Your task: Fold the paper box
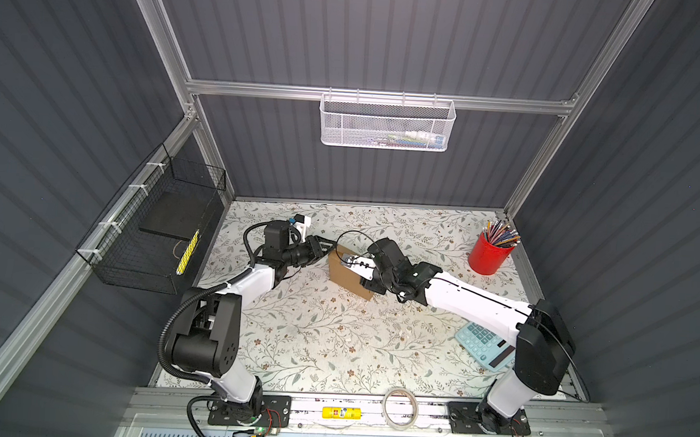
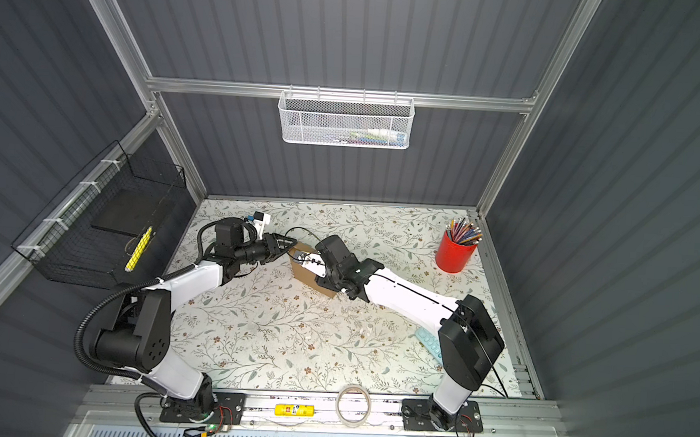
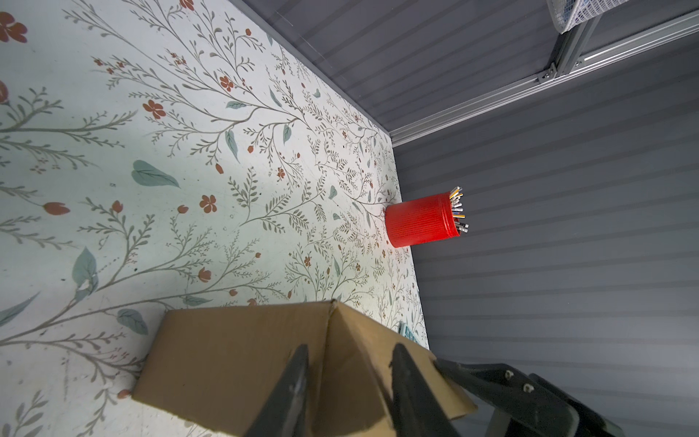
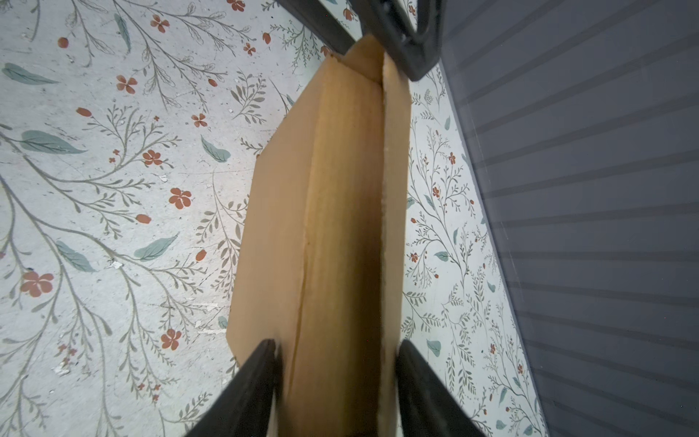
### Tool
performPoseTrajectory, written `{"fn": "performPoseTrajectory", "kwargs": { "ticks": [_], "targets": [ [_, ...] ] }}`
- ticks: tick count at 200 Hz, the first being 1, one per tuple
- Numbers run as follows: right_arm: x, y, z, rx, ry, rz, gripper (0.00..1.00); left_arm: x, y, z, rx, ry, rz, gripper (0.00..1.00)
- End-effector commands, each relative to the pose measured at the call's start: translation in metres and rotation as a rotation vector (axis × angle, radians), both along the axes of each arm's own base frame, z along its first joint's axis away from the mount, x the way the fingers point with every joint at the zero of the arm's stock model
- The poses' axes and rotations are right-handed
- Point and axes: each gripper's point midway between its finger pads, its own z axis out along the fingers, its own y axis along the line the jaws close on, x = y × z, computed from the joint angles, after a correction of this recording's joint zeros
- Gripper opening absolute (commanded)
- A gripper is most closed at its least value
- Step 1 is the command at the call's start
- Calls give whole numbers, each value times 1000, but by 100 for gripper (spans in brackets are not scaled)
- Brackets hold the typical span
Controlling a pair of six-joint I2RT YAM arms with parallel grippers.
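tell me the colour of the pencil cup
Red. The cup shows best in the left wrist view.

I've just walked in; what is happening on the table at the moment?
Both arms are working on the paper box, brown cardboard already folded into a box shape on the floral table. The left claw straddles one corner edge. The right claw straddles the opposite end, with a finger beside each wall. The left claw is not clamped tight yet; whether the right one is cannot be told.

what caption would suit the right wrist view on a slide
Right gripper straddles one end of the paper box on the floral table; left gripper flanks the far end.
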Motion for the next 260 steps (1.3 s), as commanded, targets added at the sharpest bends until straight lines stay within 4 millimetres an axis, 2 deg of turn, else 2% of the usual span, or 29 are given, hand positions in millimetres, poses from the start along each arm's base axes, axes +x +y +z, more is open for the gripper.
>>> {"fn": "performPoseTrajectory", "kwargs": {
  "ticks": [1, 61, 121, 179, 222, 260],
  "targets": [
    [-1, 0, -10, -14, 17, -13, 52, -7, 3, -33, 32, 85, 2, 35],
    [0, -2, -15, -21, 15, -23, 46, -8, 3, -38, 32, 96, 2, 32],
    [1, -3, -17, -21, 13, -28, 46, -9, 4, -44, 39, 104, 6, 28],
    [1, -3, -17, -17, 8, -30, 46, -8, 3, -34, 32, 88, -2, 43],
    [1, -4, -15, -20, 10, -36, 46, -8, 2, -30, 30, 74, -7, 42],
    [1, -6, -13, -10, 6, -44, 46, -13, 2, -38, 26, 94, -20, 41]
  ]
}}
